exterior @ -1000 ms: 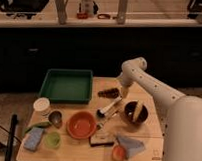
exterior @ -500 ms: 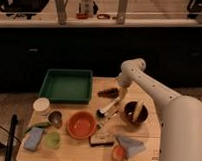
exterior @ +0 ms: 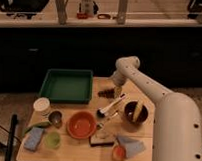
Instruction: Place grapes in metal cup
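Observation:
The grapes [exterior: 105, 93] are a dark bunch lying on the wooden table [exterior: 72, 156], just right of the green tray. The metal cup [exterior: 55, 118] stands upright near the table's left side, below a white cup. My gripper [exterior: 116, 91] hangs at the end of the white arm [exterior: 144, 86], pointing down right beside the grapes on their right side, low over the table. I cannot tell whether it touches them.
A green tray [exterior: 67, 85] sits at the back left. A white cup [exterior: 42, 106], an orange bowl [exterior: 82, 124], a ladle [exterior: 111, 106], a dark bowl holding something yellow [exterior: 135, 112], a green cup [exterior: 53, 139], a blue sponge [exterior: 33, 138] and a blue cloth [exterior: 132, 145] fill the table.

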Robot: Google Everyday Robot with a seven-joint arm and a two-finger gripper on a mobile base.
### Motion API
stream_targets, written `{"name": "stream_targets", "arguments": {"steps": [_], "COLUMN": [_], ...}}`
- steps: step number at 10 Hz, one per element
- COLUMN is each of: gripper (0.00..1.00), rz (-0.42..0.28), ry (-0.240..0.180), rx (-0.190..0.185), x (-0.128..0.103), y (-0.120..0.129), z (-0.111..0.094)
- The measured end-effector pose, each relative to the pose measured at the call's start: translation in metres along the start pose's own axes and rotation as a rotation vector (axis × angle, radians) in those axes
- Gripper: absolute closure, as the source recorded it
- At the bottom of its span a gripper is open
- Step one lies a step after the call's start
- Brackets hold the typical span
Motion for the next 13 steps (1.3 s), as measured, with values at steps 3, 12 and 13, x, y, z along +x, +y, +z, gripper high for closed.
{"name": "stream_targets", "arguments": {"steps": [3, 12, 13], "gripper": [0.3, 1.0, 1.0], "rz": [0.0, 0.001, -0.021], "ry": [-0.02, -0.06, -0.074], "rx": [-0.034, -0.062, -0.047], "x": [-0.005, -0.001, -0.007], "y": [0.001, 0.004, -0.001], "z": [0.013, 0.021, 0.007]}}
